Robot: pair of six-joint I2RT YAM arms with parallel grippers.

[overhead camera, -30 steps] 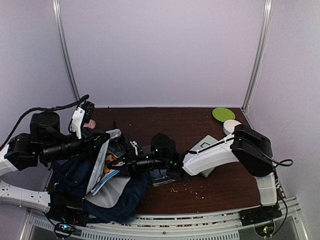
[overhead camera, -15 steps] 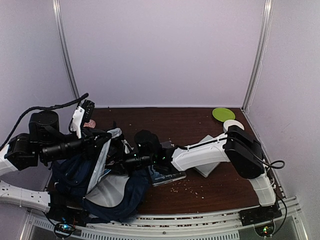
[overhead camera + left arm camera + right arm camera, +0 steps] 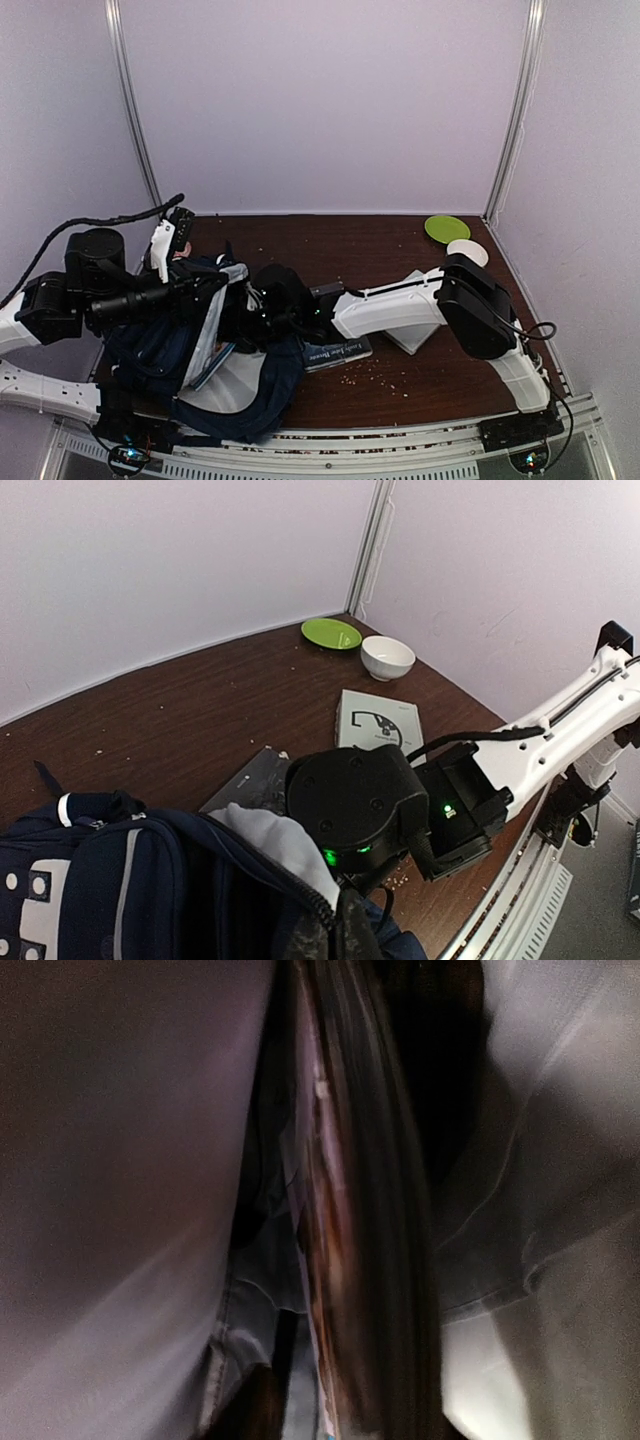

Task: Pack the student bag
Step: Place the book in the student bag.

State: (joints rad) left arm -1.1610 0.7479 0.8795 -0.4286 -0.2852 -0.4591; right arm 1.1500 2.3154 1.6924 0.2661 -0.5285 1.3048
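Student bag (image 3: 265, 385) slumped at near-left of tabletop (image 3: 400, 250), rim clenched by left gripper (image 3: 215, 287). Right gripper buried inside bag, hidden; released or clenched, cannot tell.

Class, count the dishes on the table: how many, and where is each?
2. A green plate lies in the far right corner of the table; a white bowl stands just beside it, nearer the front. The student bag could hide others.
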